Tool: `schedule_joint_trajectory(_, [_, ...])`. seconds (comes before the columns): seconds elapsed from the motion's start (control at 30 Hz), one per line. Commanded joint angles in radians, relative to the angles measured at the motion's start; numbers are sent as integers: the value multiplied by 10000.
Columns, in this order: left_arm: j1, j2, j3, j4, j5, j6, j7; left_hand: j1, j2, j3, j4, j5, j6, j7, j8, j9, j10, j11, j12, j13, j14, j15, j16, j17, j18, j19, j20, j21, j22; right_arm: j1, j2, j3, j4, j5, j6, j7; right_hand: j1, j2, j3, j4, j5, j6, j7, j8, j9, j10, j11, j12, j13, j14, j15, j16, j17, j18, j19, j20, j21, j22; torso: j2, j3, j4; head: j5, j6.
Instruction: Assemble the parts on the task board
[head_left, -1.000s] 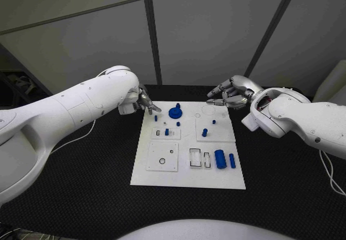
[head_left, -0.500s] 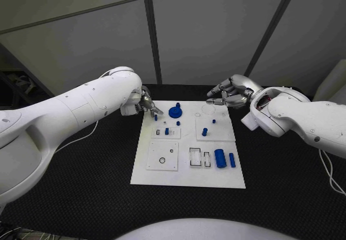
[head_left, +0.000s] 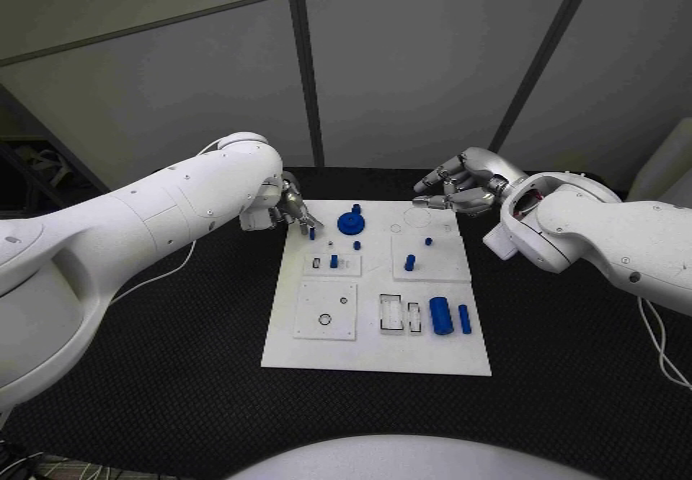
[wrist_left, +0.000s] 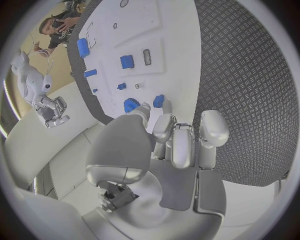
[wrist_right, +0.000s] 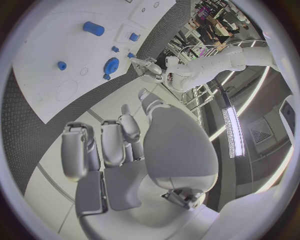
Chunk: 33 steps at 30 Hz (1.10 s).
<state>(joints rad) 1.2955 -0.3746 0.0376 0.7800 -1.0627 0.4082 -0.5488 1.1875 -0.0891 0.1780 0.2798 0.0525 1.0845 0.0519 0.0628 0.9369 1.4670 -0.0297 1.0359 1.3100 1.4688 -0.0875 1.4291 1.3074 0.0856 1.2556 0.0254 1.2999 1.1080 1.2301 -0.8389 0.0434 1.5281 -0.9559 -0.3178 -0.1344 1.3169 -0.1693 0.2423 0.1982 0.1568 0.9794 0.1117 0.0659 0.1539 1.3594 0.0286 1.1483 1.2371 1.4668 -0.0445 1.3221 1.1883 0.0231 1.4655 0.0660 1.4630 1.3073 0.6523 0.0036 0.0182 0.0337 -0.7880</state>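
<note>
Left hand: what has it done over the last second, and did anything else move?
The left hand has crept along the board's far edge toward the small blue peg at that corner; its fingertips now sit right at the peg, grasp not confirmed. The right hand and the other parts kept their places.

We see the task board (head_left: 378, 355), a white rectangular plate lying flat mid-worktop. Blue parts on it: gear-like disc (head_left: 351, 224) near the far edge, small peg (head_left: 310, 235) at the far left corner right by the left hand's fingers (head_left: 299, 214), short pegs (head_left: 408, 264) standing mid-board, one thick cylinder (head_left: 440, 316) and one thin cylinder (head_left: 464, 320) lying side by side on the near right.
</note>
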Motion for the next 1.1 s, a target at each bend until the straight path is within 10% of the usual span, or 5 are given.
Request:
schedule_joint_trajectory(0.03, [14,-3,2,-6,-63,102,73,29,116,20,-84,-41,88,-15,6,-30,582,73,-68,1542,562,68,51,748,182,22,79,-49,15,21,4,8,9,-26,57,65,-87,55,-1,76,61,44,8,0,17,-8,-2,-31,4,249,-16,15,42,88,316,-5,42,1482,-2,3,-8,1,-5])
schedule_joint_trajectory(0.8, [3,60,-1,-27,-63,333,238,675,547,190,-603,-40,201,-76,22,-216,597,27,-26,1563,567,32,98,801,185,10,52,-62,41,21,17,8,7,-26,74,66,-84,60,2,82,66,49,7,3,21,8,-4,0,26,251,-17,15,44,87,317,-6,42,1483,-2,4,2,-13,-58])
schedule_joint_trajectory(1.1, [-8,48,-2,-19,-63,405,396,1938,1114,922,-1670,-10,89,-144,-7,-319,590,-44,-27,1560,576,-36,148,860,188,-3,-9,-64,66,21,25,8,2,-26,71,75,-84,60,2,82,66,49,7,3,21,8,-4,0,26,251,-17,15,44,87,317,-6,42,1483,0,2,1,-13,-95])
